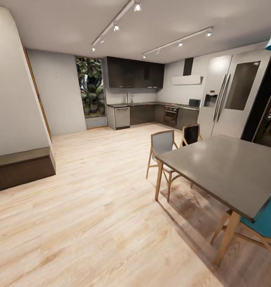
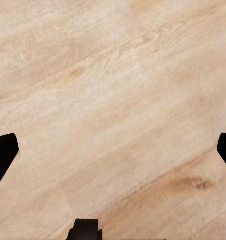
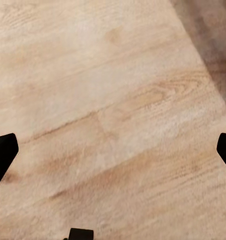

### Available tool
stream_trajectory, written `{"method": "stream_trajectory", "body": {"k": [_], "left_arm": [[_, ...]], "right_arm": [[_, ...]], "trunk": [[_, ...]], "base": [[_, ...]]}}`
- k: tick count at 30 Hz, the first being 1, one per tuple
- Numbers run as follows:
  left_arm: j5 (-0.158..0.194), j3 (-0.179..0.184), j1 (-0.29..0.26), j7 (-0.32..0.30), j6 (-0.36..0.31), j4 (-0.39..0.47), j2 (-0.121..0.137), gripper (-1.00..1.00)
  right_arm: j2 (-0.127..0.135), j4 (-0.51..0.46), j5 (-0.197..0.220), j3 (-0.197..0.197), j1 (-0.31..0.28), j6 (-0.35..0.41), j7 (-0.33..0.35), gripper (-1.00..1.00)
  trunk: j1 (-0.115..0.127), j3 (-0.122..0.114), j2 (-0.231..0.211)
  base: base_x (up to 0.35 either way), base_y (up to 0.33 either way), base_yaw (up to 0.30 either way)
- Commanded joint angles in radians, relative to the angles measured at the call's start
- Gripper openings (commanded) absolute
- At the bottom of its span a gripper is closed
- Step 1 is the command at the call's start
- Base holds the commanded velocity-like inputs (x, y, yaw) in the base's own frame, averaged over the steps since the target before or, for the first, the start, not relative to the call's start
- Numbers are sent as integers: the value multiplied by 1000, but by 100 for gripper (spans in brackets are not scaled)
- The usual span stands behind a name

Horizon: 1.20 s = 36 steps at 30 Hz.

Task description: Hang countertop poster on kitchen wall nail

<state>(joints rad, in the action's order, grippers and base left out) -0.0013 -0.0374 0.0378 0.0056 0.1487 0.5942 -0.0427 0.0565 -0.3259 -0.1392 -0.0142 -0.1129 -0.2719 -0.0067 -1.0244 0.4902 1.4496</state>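
The kitchen countertop (image 1: 151, 104) runs in an L along the far walls, grey over dark cabinets, with a tap near its left end. It is far off across the wooden floor. The poster is not to be made out at this distance. In the left wrist view my left gripper (image 2: 113, 155) is open, its dark fingertips (image 2: 4, 155) wide apart over bare floorboards. My right gripper (image 3: 113, 155) is open too, with its fingertips (image 3: 4, 156) spread above the floor and nothing between them.
A grey dining table (image 1: 231, 171) with several chairs (image 1: 162, 147) stands close on the right. Behind it is a tall steel fridge (image 1: 231, 95). A low dark bench (image 1: 22, 167) sits against the left wall. Light wooden floor (image 1: 95, 191) stretches toward the kitchen.
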Motion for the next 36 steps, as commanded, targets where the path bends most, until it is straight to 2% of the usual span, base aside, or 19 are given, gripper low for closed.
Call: {"method": "stream_trajectory", "body": {"k": [1,36], "left_arm": [[0,-2,0,1,2,1,-1,100],[0,-2,1,0,3,1,0,100]], "right_arm": [[0,1,-5,-1,-1,-3,-1,100],[0,1,-5,-1,-1,-3,-1,100]], "trunk": [[-1,1,0],[-1,1,0]], "base": [[331,140,0],[323,163,0]]}}
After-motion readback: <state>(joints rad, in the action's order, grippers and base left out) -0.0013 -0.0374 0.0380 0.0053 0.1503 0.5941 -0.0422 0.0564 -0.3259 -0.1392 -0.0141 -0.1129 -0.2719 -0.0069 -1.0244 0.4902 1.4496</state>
